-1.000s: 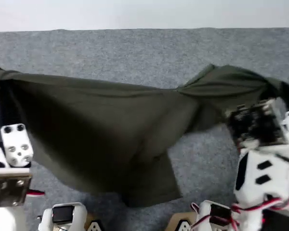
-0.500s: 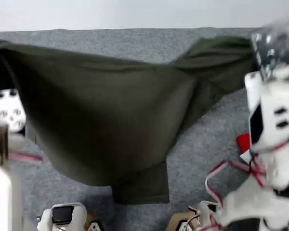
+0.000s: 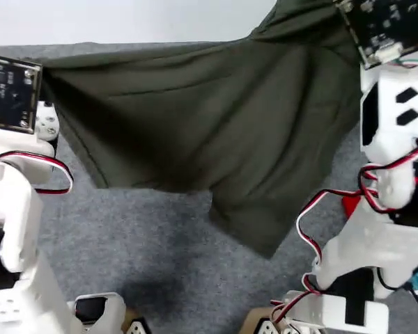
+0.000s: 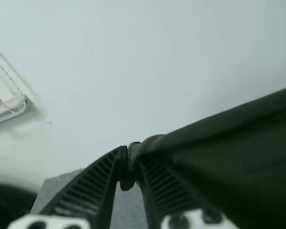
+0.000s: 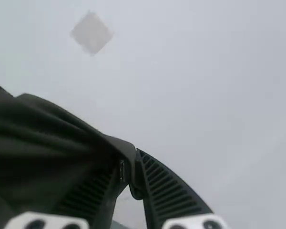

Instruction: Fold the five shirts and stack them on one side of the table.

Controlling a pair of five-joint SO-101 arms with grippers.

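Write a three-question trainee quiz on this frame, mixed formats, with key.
1. True or false: the shirt lies folded flat on the table.
2. The left claw and right claw are: A) both open, B) both shut on the shirt, C) one open, one shut.
3. Fill in: number of shirts in view: ___.
Key: 1 false; 2 B; 3 one.

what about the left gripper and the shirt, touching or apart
Touching. The left wrist view shows the left gripper shut on an edge of the shirt.
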